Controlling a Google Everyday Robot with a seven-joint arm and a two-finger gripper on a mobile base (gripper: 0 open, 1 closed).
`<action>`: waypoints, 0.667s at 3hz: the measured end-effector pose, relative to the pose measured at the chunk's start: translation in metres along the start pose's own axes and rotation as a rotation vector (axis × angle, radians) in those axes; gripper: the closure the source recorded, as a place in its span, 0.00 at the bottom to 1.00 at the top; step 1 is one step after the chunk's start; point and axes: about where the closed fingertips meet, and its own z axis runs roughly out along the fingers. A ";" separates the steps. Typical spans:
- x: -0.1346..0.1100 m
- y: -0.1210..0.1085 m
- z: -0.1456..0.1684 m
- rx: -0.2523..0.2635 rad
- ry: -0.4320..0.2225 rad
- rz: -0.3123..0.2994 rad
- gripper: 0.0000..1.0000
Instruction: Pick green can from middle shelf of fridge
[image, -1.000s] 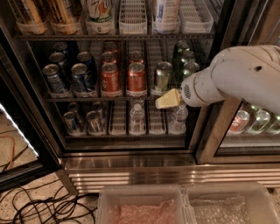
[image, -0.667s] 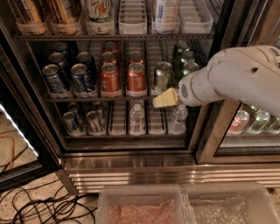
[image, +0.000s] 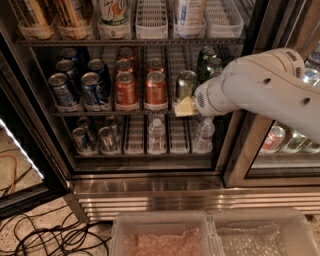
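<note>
I am looking into the fridge (image: 150, 192). The middle shelf (image: 100, 113) is hemmed in above by the wire edge of the tall-bottle tier (image: 135, 42) and on the right by the dark door post (image: 245, 150). There is a gap of open height between the can tops and that upper edge.

The green can (image: 186, 84) stands upright at the front of its lane, and white slotted plastic shows behind it. The orange-red cans (image: 156, 89) are just to its left. The darker green cans (image: 206, 57) sit to its right and further back.

My white arm (image: 265, 85) reaches in from the right. The claw (image: 184, 107) is at the shelf's front lip, just below the can's base and overlapping it. I cannot tell whether the claw is open or closed.

The can is pale olive and silvery, with a silver top.
</note>
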 end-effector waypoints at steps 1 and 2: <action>-0.010 -0.003 0.008 0.010 -0.013 0.000 0.38; -0.018 -0.006 0.011 0.019 -0.032 0.007 0.38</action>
